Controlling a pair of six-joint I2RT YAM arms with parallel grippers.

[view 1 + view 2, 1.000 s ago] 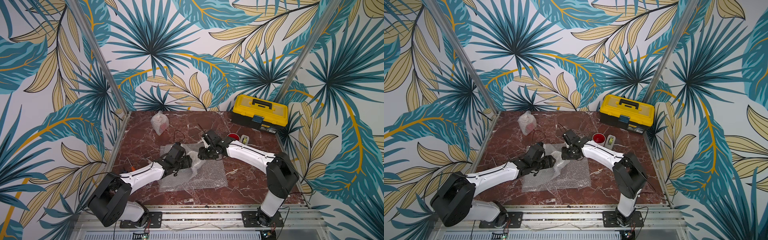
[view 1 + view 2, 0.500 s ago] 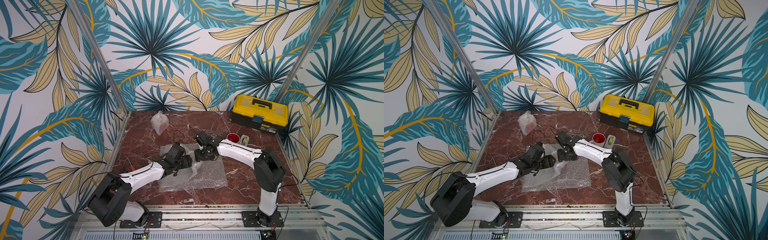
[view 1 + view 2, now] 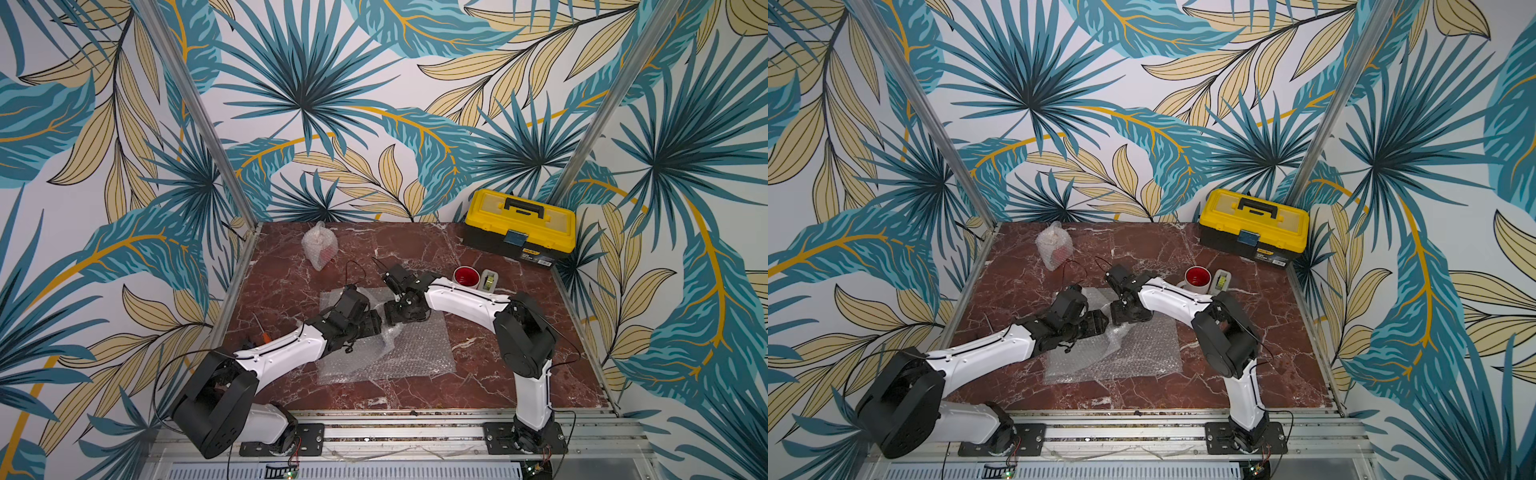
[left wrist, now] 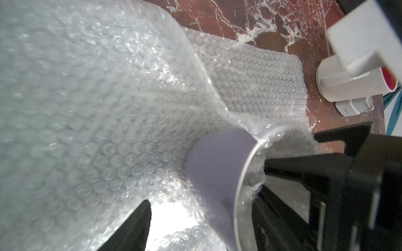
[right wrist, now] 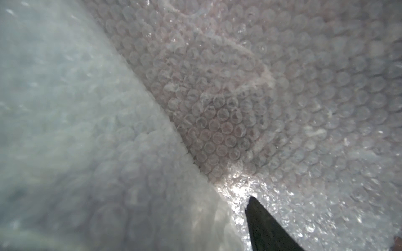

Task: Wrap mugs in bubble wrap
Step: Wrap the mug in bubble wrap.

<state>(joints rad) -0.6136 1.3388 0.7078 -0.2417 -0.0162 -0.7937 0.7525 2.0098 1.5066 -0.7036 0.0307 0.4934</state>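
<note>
The lavender mug (image 4: 215, 171) stands upright on the wrap (image 4: 97, 108), a fold tucked into its mouth. The left hand (image 3: 374, 323) and right hand (image 3: 405, 312) meet there; both are part open. The fold may spring out, or the mug may tip.

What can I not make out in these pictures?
Lavender mug: handle unseen in the left wrist view; in both top views the left gripper and right gripper hide it.
Wrapped bundle: contents veiled by its wrap, top view.
Toolbox label: too small to read.
</note>
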